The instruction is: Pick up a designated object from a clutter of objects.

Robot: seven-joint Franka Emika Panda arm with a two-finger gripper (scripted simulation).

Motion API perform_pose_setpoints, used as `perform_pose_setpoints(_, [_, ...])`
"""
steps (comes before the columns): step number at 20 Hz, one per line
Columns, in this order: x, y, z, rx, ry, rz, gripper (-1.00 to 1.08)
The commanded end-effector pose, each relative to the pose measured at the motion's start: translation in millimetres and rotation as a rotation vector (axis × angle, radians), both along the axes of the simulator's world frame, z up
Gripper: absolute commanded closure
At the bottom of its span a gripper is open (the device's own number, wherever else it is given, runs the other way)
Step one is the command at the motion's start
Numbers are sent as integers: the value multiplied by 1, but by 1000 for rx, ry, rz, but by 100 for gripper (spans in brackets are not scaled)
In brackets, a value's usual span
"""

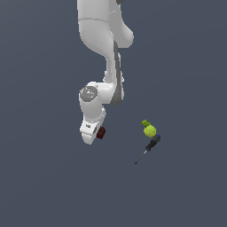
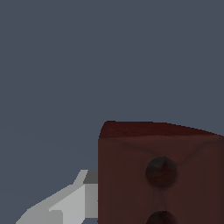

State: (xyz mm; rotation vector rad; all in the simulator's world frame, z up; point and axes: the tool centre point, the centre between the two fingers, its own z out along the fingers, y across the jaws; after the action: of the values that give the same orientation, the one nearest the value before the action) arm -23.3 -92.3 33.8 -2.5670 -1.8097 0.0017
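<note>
The designated object, a dark maroon brick [image 1: 101,132], sits at the tip of the white hand in the exterior view. In the wrist view the brick [image 2: 131,175] looms very close, showing round hollows on one face. My gripper [image 1: 98,134] is shut on it, and one light grey finger [image 2: 70,203] presses against the brick's side. The other finger is out of the picture. The rest of the clutter lies apart at the exterior view's right: a yellow-green ball [image 1: 150,131], a small green piece [image 1: 145,123] and a black-handled screwdriver [image 1: 149,148].
The white arm [image 1: 104,40] comes down from the top of the exterior view. A flat dark grey-blue ground [image 1: 44,177] lies all around.
</note>
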Motion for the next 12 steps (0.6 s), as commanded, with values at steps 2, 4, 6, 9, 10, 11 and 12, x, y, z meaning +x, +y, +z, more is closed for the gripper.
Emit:
perform_pose_setpoints(2, [-2,-3,12,-1,-2,0,108])
perform_pose_setpoints(4, [-4,-5,20,-1,-2,0,108])
perform_pose_setpoints(6, [-7,-8,31,-1,-2,0,108])
perform_pose_setpoints(9, [-13,-13,50,-1,-2,0,108])
perform_pose_setpoints(10, [-15,-15,58,-1,-2,0,108])
perform_pose_setpoints(11, [-17,-17,65,-1,-2,1,108])
perform_pose_setpoints(12, [-19,-19,74,-1,-2,1,108])
